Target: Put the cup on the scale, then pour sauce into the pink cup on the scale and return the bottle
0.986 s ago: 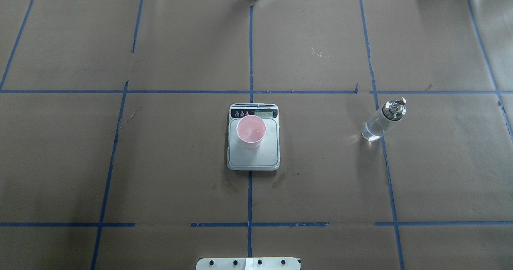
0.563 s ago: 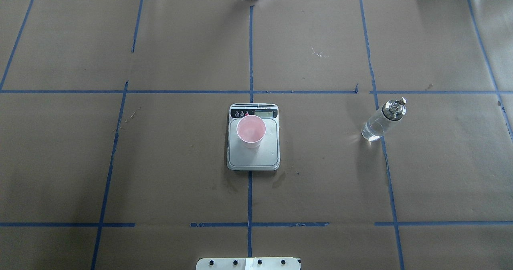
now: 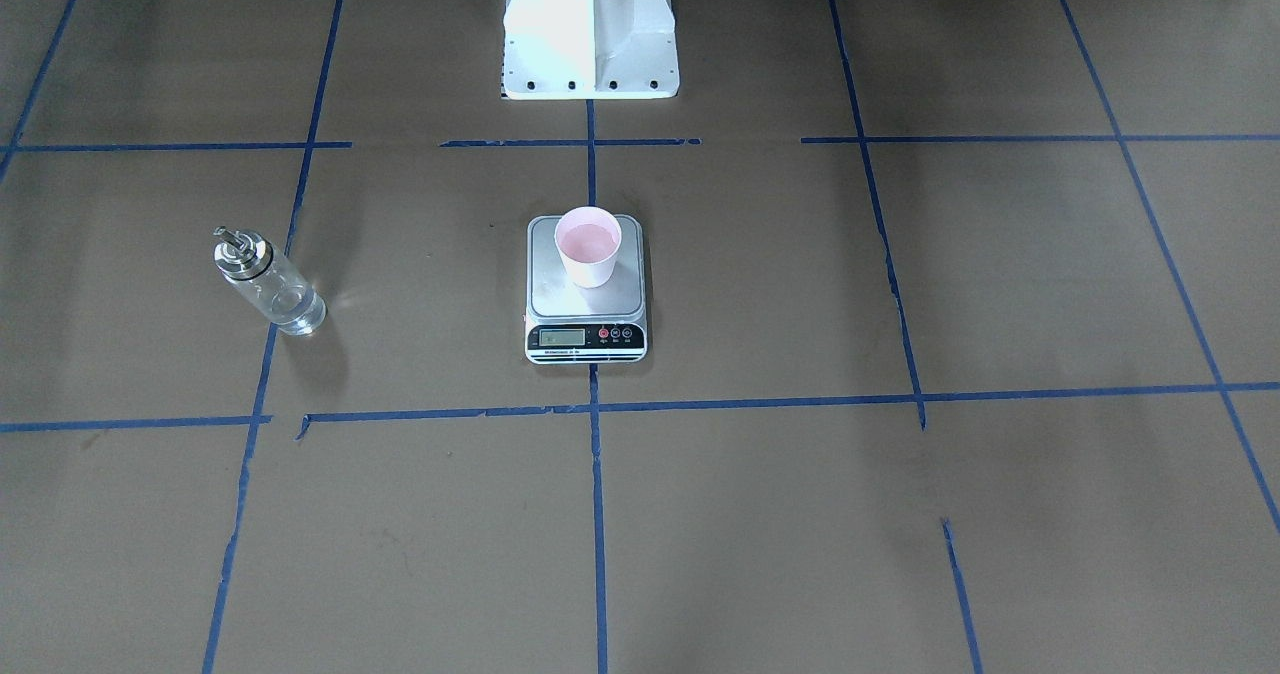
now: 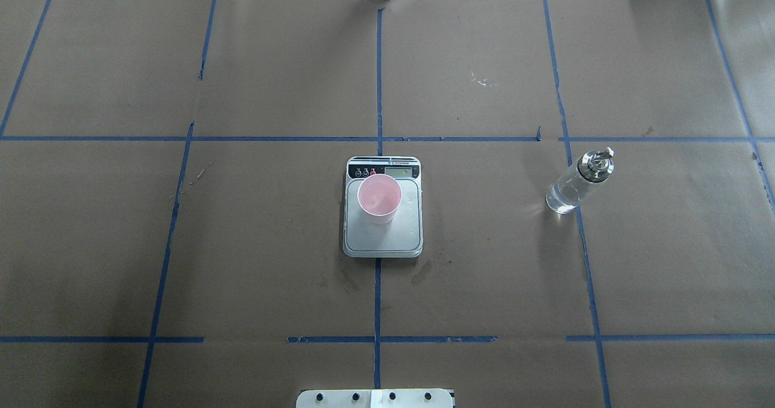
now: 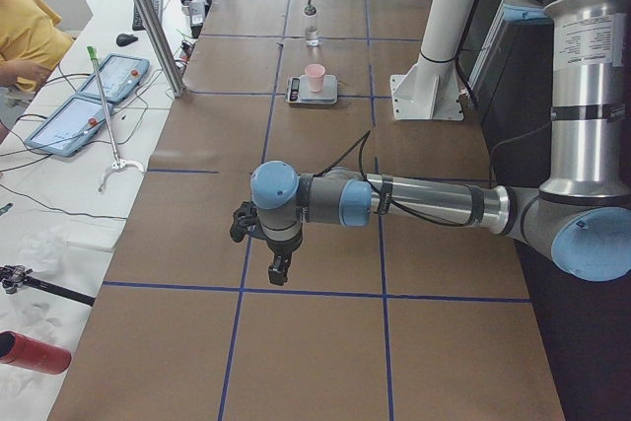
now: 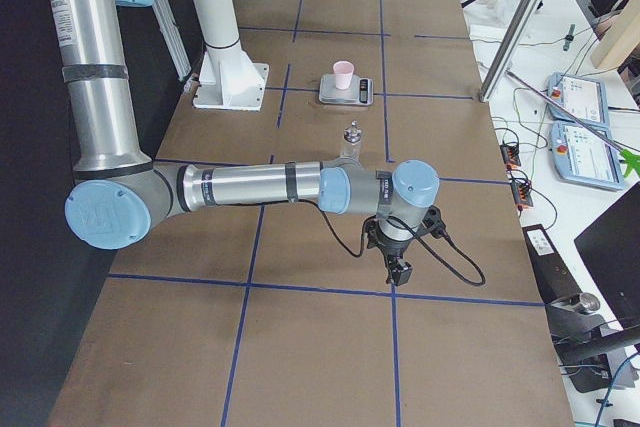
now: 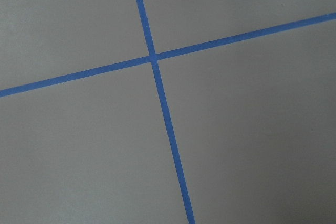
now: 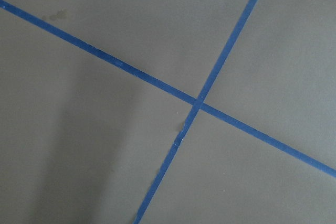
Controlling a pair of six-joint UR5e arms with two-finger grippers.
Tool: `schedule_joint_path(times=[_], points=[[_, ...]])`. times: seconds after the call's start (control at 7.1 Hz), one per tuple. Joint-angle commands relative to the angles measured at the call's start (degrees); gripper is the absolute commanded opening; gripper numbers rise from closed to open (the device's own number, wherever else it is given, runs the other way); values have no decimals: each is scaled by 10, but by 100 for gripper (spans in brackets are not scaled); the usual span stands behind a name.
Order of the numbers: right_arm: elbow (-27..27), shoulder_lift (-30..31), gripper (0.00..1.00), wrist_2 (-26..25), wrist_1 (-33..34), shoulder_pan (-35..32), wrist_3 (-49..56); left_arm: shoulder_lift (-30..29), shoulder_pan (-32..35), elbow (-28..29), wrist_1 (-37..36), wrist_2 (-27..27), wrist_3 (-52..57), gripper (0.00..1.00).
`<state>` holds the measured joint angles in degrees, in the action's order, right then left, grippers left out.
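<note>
The cup (image 4: 379,197) stands upright on the scale (image 4: 382,241). In the overhead view it sits toward the 12 o'clock end of the steel platform, its rim just short of the black display panel. That panel lies on the side away from the robot. The cup's inside shows pink; whether it holds anything cannot be told.

The scale sits mid-desk (image 4: 272,244), astride a blue tape line (image 4: 377,299) that runs from 12 to 6 o'clock. The bottle (image 4: 575,184) stands upright at 3 o'clock from the scale and well apart from it. Its base is on another tape line and its silver spout cap is on top.

The arms show only in the side views. The left arm (image 5: 424,202) reaches out low and level over the desk. Its wrist is bent so that the left jaws point straight down above the paper, beside a tape line; how wide they stand cannot be told. The right arm (image 6: 260,187) lies out the same way, with the right jaws pointing down near a tape crossing. The bottle is at about 11 o'clock from them in that view. Their width cannot be told either.

Each wrist camera sees only brown paper and two crossing tape lines. At 10 o'clock in the left side view, a person's yellow sleeve (image 5: 25,36) shows near two tablets (image 5: 94,96).
</note>
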<state>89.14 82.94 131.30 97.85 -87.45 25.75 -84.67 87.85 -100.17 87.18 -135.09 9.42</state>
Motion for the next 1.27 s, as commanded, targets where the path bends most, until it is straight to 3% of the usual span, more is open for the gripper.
schedule_joint_path(times=[0.0,0.28,1.13], points=[[-2,1,100,10,0,0,-1,4,7,12,2,-2,3,100],[0,1,100,12,-1,0,0,5,40,17,5,-20,5,100],[-1,1,100,10,-1,0,-2,-7,38,12,5,-16,-63,100]])
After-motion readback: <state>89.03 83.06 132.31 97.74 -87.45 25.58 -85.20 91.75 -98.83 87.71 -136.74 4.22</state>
